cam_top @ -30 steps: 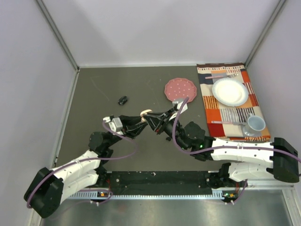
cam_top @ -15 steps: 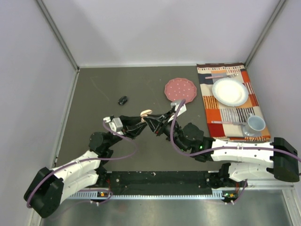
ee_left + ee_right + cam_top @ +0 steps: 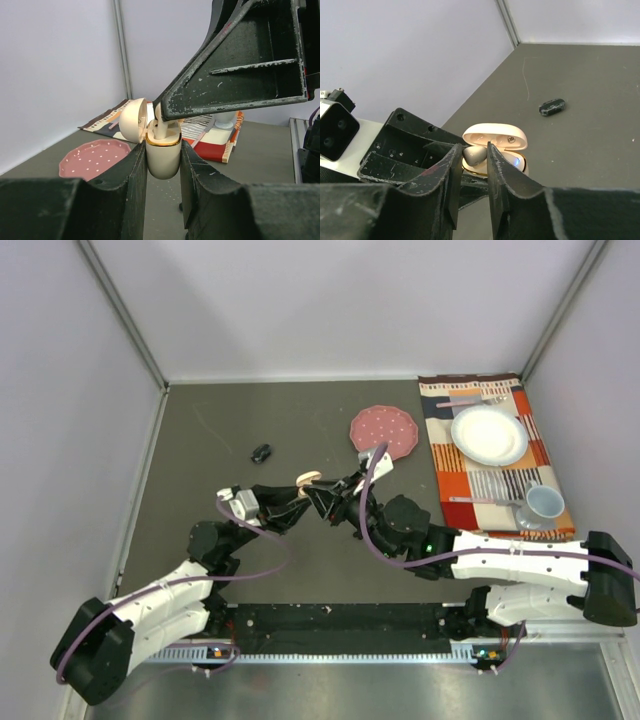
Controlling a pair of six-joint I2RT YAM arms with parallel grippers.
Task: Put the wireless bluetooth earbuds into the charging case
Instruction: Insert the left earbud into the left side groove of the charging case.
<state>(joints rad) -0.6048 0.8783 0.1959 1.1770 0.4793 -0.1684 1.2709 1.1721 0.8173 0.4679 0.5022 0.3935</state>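
Note:
My left gripper (image 3: 162, 161) is shut on a cream charging case (image 3: 162, 155), held upright above the table with its lid (image 3: 132, 120) swung open. My right gripper (image 3: 472, 156) comes in from above, opening around a glossy white earbud (image 3: 474, 155) at the case's mouth. The earbud's stem (image 3: 161, 131) stands in a well of the case. A blue light glows inside the case (image 3: 516, 161). In the top view the two grippers meet at the case (image 3: 310, 478) in mid-table. A small black object (image 3: 262, 452) lies alone on the table to the far left.
A pink dotted disc (image 3: 384, 428) lies just beyond the grippers. On the right, a striped placemat (image 3: 452, 472) carries a white plate (image 3: 489, 434), cutlery and a grey mug (image 3: 543, 503). White walls close in the table on the left, far and right sides.
The right wrist has shifted slightly left and away, its fingers opening a little. The left gripper and case have barely moved.

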